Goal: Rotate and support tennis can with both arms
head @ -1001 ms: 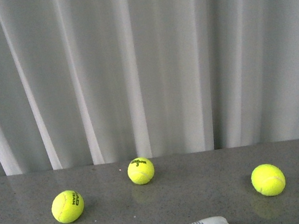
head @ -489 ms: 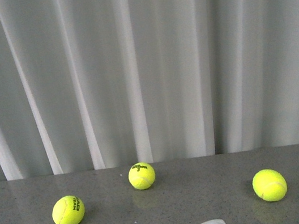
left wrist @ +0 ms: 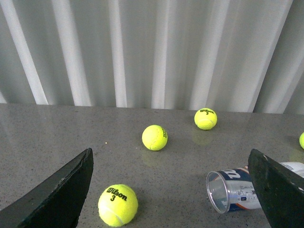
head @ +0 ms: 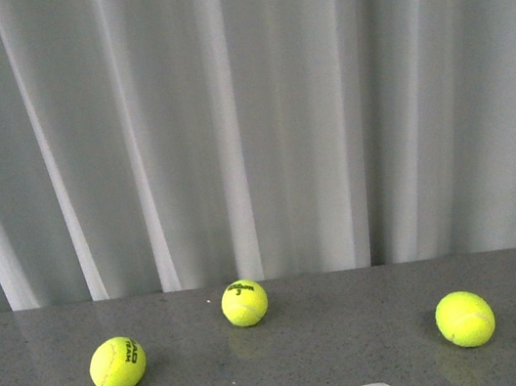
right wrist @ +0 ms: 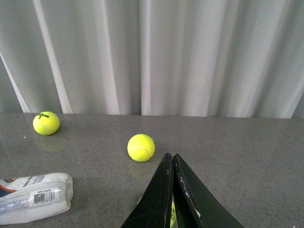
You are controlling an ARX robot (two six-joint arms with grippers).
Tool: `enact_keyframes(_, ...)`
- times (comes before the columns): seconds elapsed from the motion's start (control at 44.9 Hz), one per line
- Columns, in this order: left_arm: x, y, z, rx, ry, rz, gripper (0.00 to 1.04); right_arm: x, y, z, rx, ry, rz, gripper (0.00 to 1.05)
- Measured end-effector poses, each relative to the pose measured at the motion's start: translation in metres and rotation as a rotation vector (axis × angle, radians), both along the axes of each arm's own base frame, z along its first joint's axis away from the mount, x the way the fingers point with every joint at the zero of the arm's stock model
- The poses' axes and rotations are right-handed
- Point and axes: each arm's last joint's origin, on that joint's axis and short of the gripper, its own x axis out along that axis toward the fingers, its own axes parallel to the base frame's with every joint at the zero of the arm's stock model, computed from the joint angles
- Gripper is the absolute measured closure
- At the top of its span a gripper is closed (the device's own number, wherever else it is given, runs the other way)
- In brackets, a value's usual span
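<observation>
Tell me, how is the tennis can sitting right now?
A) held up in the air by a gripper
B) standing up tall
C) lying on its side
C: the tennis can lies flat on the table, and in the left wrist view its open mouth faces sideways instead of up.

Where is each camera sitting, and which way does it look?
Front view: on the robot's body, facing the curtain across the table; no arm shows.
Left wrist view: on the left wrist, looking past the open left claw at the lying tennis can.
Right wrist view: on the right wrist, looking past the shut right claw toward the curtain.
Shared: all three show the tennis can and tennis balls.
</observation>
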Motion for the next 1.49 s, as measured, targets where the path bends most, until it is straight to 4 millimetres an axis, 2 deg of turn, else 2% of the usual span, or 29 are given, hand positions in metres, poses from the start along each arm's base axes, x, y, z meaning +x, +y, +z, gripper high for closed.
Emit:
enact_keyframes(0.868,0.000,0.000,0.000,0.000,0.000,0.000,0.07,-0.023,0.000,0.002,0.000,-0.011,0.001,1.01)
enact_keyframes(1.046,0.000,0.000,0.000,0.000,0.000,0.000,0.07,-0.033,0.000,-0.001,0.000,-0.002,0.003,1.01)
enact_keyframes(1.224,0.000,0.000,0.000,0.000,0.000,0.000,0.07,-0.033,0.000,-0.001,-0.001,-0.005,0.003,1.01)
enact_keyframes(1.268,0.000,0.000,0.000,0.000,0.000,0.000,0.07,-0.033,0.000,-0.001,-0.001,-0.005,0.003,0.94)
enact_keyframes(1.491,0.000,0.000,0.000,0.000,0.000,0.000,0.07,-0.033,0.000,-0.001,-0.001,-0.005,0.003,0.50)
